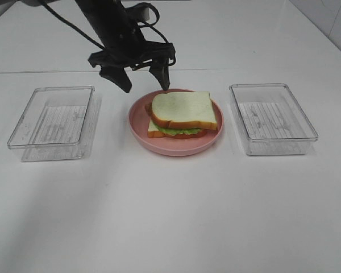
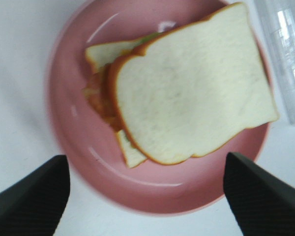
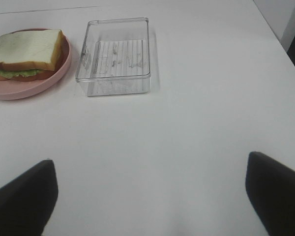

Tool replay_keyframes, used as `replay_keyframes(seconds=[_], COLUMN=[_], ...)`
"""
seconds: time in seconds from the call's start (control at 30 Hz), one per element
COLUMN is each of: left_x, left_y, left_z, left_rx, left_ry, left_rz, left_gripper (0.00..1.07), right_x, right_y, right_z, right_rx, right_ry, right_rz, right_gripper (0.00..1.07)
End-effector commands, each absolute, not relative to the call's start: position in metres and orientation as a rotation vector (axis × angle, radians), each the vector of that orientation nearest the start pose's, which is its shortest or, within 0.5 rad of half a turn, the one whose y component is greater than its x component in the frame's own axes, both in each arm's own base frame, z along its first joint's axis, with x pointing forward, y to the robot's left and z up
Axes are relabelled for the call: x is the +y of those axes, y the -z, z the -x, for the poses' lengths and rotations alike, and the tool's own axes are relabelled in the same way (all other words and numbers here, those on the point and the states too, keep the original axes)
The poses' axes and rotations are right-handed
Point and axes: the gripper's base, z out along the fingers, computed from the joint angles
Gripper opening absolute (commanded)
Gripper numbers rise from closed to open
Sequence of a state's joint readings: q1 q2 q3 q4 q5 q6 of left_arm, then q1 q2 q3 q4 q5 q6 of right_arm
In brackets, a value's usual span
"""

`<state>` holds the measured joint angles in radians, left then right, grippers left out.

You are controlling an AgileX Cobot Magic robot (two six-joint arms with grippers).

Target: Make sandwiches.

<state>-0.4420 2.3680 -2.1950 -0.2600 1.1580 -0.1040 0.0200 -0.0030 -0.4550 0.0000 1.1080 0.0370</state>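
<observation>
A sandwich (image 1: pixel 183 114) lies on the pink round plate (image 1: pixel 141 126) at the table's middle: white bread on top, green lettuce and brown filling under it, a second slice at the bottom. My left gripper (image 1: pixel 143 81) hangs open and empty just behind and above the plate's back left rim. In the left wrist view the sandwich (image 2: pixel 191 88) lies ahead of the open gripper (image 2: pixel 146 196), on the plate (image 2: pixel 73 123). My right gripper (image 3: pixel 150 196) is open over bare table; the sandwich (image 3: pixel 25 51) shows far off. The right arm is out of the exterior view.
A clear plastic tray (image 1: pixel 52 122) stands left of the plate and another (image 1: pixel 271 118) right of it; both hold nothing. The right tray also shows in the right wrist view (image 3: pixel 115 55). The white table (image 1: pixel 170 216) stretches forward.
</observation>
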Motion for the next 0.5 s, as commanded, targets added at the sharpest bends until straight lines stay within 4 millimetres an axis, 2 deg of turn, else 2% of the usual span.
replay_keyframes(seconds=[0.03, 0.07, 0.3, 0.33, 0.4, 0.43, 0.47, 0.5], left_x=[-0.226, -0.22, -0.206, -0.193, -0.187, -0.167, -0.167, -0.159], left_y=[-0.226, -0.236, -0.259, -0.265, -0.265, -0.27, -0.27, -0.272], left_z=[-0.449, -0.45, -0.451, -0.455, -0.457, -0.462, -0.462, -0.464], left_rx=[2.879, 2.868, 2.818, 2.805, 2.805, 2.8, 2.8, 2.798], left_ry=[0.326, 0.238, 0.227, 0.211, 0.203, 0.192, 0.192, 0.187], left_rz=[-0.412, -0.411, -0.385, -0.366, -0.359, -0.318, -0.318, -0.302], left_gripper=[0.88, 0.91, 0.91, 0.91, 0.91, 0.91, 0.91, 0.91], right_x=[0.0, 0.0, 0.0, 0.0, 0.0, 0.0, 0.0, 0.0], right_y=[-0.261, -0.261, -0.261, -0.261, -0.261, -0.261, -0.261, -0.261], right_z=[0.005, 0.005, 0.005, 0.005, 0.005, 0.005, 0.005, 0.005], right_rx=[2.103, 2.103, 2.103, 2.103, 2.103, 2.103, 2.103, 2.103], right_ry=[-0.031, -0.031, -0.031, -0.031, -0.031, -0.031, -0.031, -0.031], right_rz=[-0.014, -0.014, -0.014, -0.014, -0.014, -0.014, -0.014, -0.014], right_gripper=[0.98, 0.98, 0.98, 0.98, 0.98, 0.98, 0.98, 0.98])
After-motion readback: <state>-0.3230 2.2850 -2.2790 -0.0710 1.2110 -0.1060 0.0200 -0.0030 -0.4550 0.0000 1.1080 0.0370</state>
